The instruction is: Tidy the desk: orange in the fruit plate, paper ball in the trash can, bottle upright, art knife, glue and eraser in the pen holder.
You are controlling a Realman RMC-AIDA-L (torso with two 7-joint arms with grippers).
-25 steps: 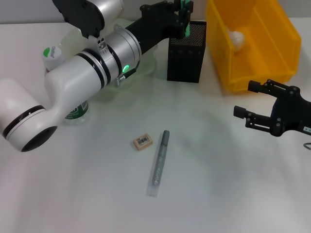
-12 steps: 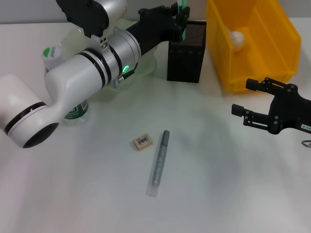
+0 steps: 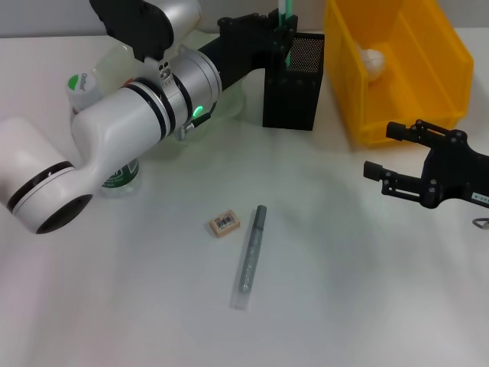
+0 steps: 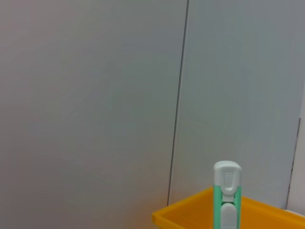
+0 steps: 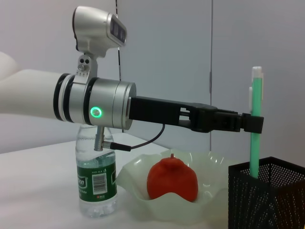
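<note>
Nearest lay the glue [image 3: 250,257] and the eraser [image 3: 225,224], side by side on the desk [image 3: 367,290] and untouched. The right gripper [image 3: 391,160] hovered at mid-depth in front of the yellow trash can [image 3: 390,115], fingers spread and empty — idle, it seemed.

Farther back, the left gripper [image 3: 286,38] was clamped on the green art knife [image 5: 256,119], held upright with its lower end already inside the black mesh pen holder [image 5: 267,193]. The step in hand looked like the release. Done well, it would call for keeping the knife vertical, lowering until it bottomed out, then parting the fingers and lifting straight up — clear of the rim, so the holder was not tipped.

Beyond stood the upright bottle [image 5: 96,179] and the orange [image 5: 172,180] in the fruit plate [image 5: 138,191].
</note>
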